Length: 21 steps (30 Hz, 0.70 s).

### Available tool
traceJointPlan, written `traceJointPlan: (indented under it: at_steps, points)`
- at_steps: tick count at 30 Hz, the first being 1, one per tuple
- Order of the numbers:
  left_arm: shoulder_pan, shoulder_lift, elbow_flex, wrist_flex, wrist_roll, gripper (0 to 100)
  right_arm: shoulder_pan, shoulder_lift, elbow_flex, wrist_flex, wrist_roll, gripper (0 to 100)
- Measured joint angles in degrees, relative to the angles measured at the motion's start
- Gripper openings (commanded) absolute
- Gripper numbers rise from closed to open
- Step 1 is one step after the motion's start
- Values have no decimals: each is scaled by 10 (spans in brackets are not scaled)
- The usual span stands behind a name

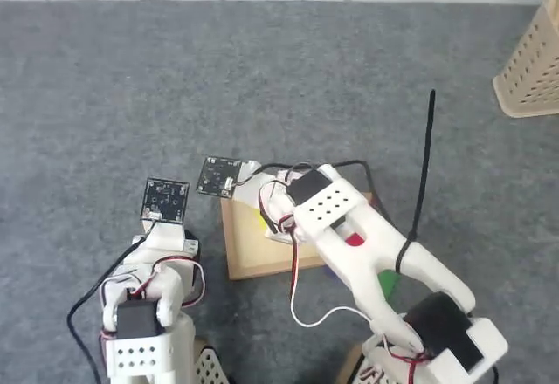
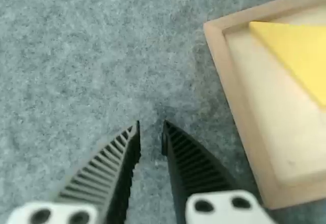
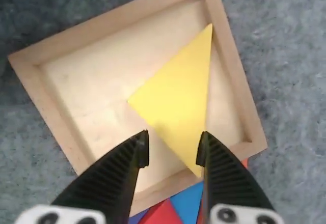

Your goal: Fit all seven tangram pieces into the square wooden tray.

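The right pincer (image 3: 172, 142) hangs open over the square wooden tray (image 3: 117, 24), one finger on each side of the narrow end of the large yellow triangle (image 3: 178, 91), gripping nothing. From above, the tray (image 1: 253, 257) sits just toward 6 o'clock of the middle of the grey table (image 1: 262, 78), with the right arm coming over it from 5 o'clock and the left arm parked at 7 o'clock.

The step in hand looks like seating this triangle. Its long edge runs roughly along one tray wall but slightly skewed to it, and its square corner points toward the tray's middle. The tip nearest the pincer seems to reach the adjacent wall; I cannot tell whether it lies flat or rides on the rim. To do it well, I would nudge the long edge flush against that wall, both tips in corners, so about three quarters of the tray is free for the other pieces.

A red piece (image 3: 163, 211) and a blue piece (image 3: 186, 203) wait just outside the tray.

The left pincer (image 2: 151, 132) is parted only a crack, holding nothing, above bare table beside a tray corner.
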Motion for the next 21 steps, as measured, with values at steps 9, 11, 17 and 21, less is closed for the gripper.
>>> traceJointPlan:
  at_steps: [9,11,17,21]
  points:
    - [0,0,0,0,0,71,43,110,-16,-87,0,46]
    - [0,0,0,0,0,71,57,128,-39,-88,-5,55]
    - [0,0,0,0,0,71,72,168,-77,-91,-54,59]
    - [0,0,0,0,0,71,77,168,-78,-93,-93,56]
